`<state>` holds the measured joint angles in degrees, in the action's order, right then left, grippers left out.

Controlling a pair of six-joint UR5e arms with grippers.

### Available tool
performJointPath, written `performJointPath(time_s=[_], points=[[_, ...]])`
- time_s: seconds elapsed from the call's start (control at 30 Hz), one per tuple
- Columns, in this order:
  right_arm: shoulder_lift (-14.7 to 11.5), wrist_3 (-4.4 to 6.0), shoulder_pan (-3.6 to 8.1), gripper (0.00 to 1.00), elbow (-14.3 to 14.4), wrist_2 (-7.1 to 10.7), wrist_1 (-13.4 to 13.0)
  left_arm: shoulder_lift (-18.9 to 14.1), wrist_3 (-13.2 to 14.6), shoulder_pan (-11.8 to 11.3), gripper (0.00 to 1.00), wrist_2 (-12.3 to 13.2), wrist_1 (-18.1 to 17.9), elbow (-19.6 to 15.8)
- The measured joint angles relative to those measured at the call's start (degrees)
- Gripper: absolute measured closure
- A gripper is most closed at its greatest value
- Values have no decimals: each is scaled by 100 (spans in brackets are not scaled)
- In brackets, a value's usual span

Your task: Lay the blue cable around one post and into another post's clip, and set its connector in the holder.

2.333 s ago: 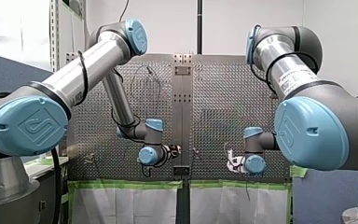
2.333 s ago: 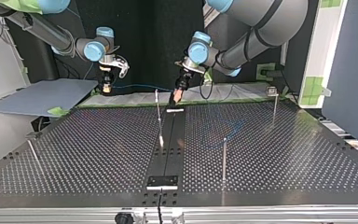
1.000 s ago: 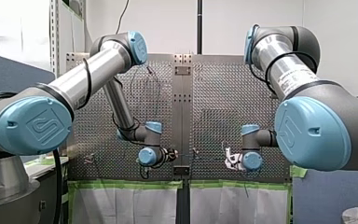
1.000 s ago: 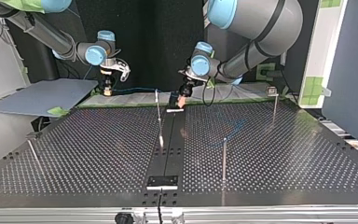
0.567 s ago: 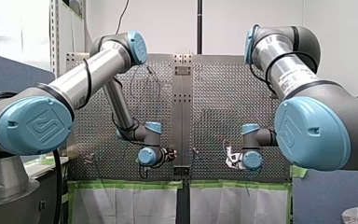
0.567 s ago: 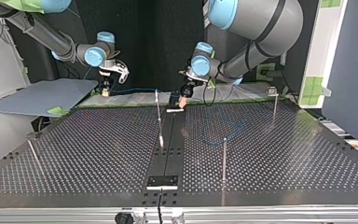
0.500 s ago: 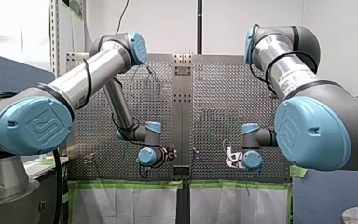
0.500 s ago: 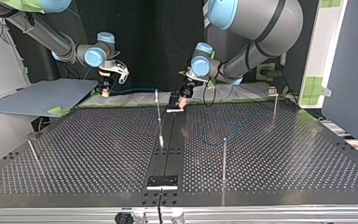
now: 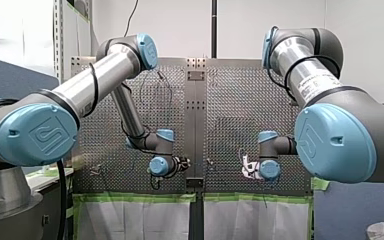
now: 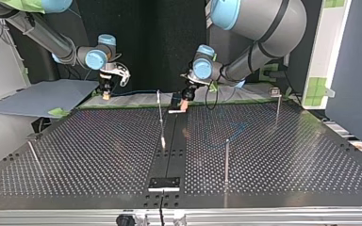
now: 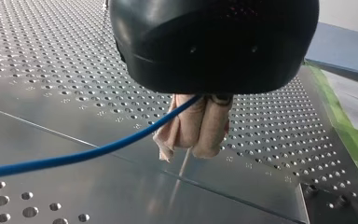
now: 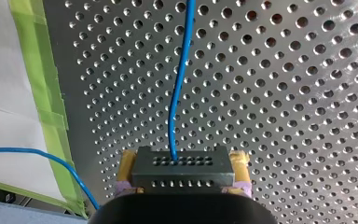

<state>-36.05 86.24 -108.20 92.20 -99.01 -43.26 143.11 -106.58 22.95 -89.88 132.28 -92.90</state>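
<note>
Over the counter (image 9: pixel 230 115) in the front view, my left gripper (image 9: pixel 182 162) has hardly moved since a second ago. Top view: the blue cable (image 10: pixel 136 91) runs level between it and my right gripper (image 10: pixel 105 94). Left wrist view: beige pads (image 11: pixel 209 126) clench the cable, which trails sideways. Right wrist view: yellow pads (image 12: pixel 127 163) clamp the connector (image 12: pixel 182 168), cable running straight ahead.

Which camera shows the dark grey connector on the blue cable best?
The right wrist view: the dark grey rectangular connector sits large between my right gripper's yellow pads. In the top and front views it is too small to make out; the left wrist view lacks it.
</note>
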Motion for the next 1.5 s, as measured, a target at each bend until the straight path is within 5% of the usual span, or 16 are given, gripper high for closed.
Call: performJointPath(time_s=[0.97, 1.0, 1.03, 1.1, 1.13, 1.2, 1.23, 1.27, 1.5], points=[[5, -7, 89, 100, -351, 9, -51, -2, 202, -23, 99, 39, 61, 47], [5, -8, 90, 100, -352, 9, -47, -3, 219, -24, 87, 44, 81, 48], [5, -8, 90, 100, -353, 10, -42, -5, 235, -26, 87, 51, 105, 47], [5, -9, 91, 100, -352, 10, -37, -7, 284, -31, 54, 67, 173, 47], [5, -9, 92, 100, -353, 9, -31, -8, 314, -31, 54, 73, 211, 47], [5, -9, 92, 100, -354, 7, -11, -10, 402, -32, 17, 82, 313, 47], [5, -9, 94, 100, -354, 6, 2, -10, 449, -33, 17, 85, 360, 47], [4, -9, 97, 100, -354, 5, 11, -13, 515, -34, 4, 87, 432, 46], [5, 19, 108, 100, -353, 12, 34, -49, 905, -9, 0, 106, 825, 45]])
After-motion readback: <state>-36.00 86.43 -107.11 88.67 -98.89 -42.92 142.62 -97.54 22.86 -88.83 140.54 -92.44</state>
